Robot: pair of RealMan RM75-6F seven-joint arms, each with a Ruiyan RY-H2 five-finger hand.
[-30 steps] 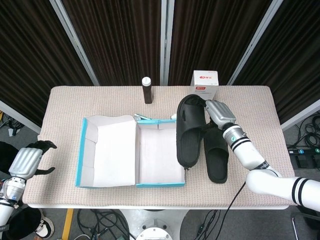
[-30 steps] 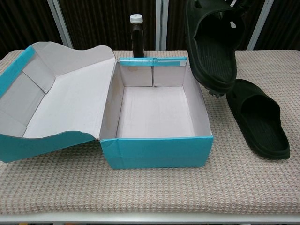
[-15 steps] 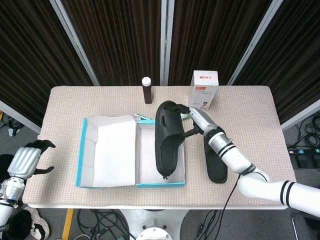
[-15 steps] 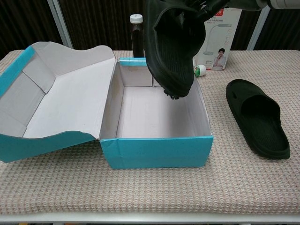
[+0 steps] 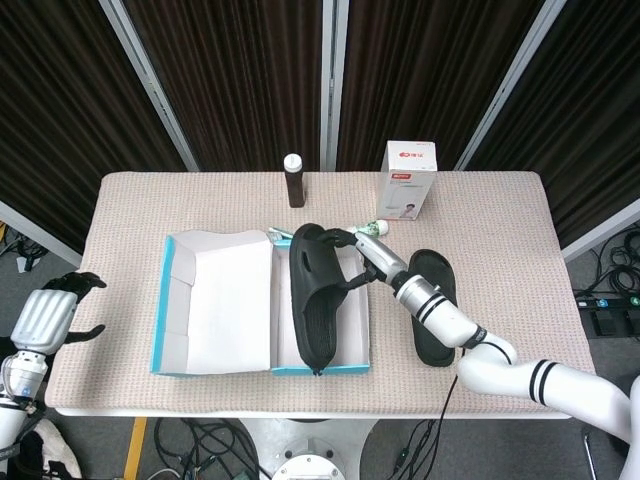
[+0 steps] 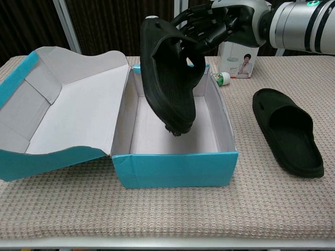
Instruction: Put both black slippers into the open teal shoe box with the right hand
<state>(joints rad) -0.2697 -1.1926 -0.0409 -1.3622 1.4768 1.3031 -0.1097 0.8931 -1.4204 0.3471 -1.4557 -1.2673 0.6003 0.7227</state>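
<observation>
Dark curtains hang behind the table [image 5: 500,215], which carries a beige woven cloth. Near its front edge, left of the middle, stands the teal shoe box [image 6: 172,170] with its lid folded out toward the left edge.

The step in hand is the placing of the first slipper. The right hand [image 6: 209,25] holds the first slipper [image 6: 170,78] by its strap, and the slipper hangs tilted over the box, heel end down, still well above the box floor. The second slipper [image 6: 287,130] lies flat on the table, just beside the right wall of the box, toward the right edge. The left hand [image 5: 45,315] hovers off the left edge of the table with fingers apart, holding nothing.

The next move, I think, calls for lowering the slipper flat along one side wall, so that room is left for the second one, and then letting go.

Compared with half a second ago, the slipper is further left and lower, now over the box opening. One second ago it was outside the box, left of the second slipper.

At the back edge stand a dark bottle [image 5: 293,180] and a white carton [image 5: 410,178].
</observation>
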